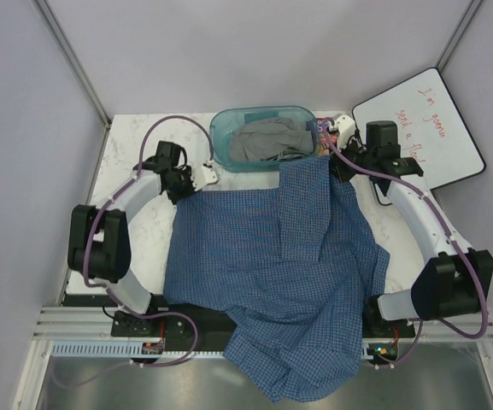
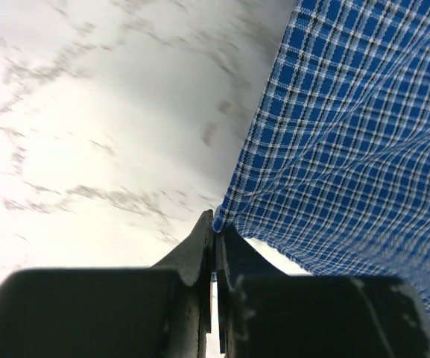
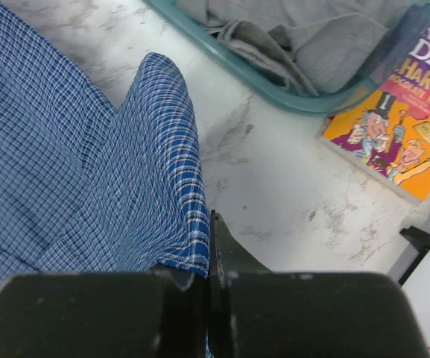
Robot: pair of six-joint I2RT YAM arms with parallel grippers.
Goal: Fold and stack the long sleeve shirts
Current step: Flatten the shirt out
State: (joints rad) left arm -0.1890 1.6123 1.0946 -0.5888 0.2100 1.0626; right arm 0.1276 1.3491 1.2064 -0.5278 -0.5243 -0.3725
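Pinching the blue checked shirt (image 1: 255,256) at two far points, both arms are working the spread-out stage, I reckon, w/ no proper fold made yet. The left gripper (image 2: 215,227) is clamping its jaws tight on the cloth's far-left corner, just above the marble table (image 2: 88,112). The right gripper (image 3: 209,231) is squeezing shut on a hemmed edge of a strip, maybe a sleeve or front panel, that is lying doubled over the body on the right. The shirt is covering most of the table's middle, its far edge near the teal bin (image 1: 220,141) and its near part bunching and hanging off the front edge over the arm bases. The next move is prob. calling for both arms to pull together away from the bases, keeping the cloth taut and even, so the hanging part is coming up onto the table before any fold; uneven tension is risking more wrinkles. Collar, buttons and the 2nd sleeve aren't showing anywhere. The grey garment (image 1: 267,141) in the bin is too crumpled to id as a shirt. A kids' book (image 3: 393,134) is lying beside the bin, its cover partly cut off.
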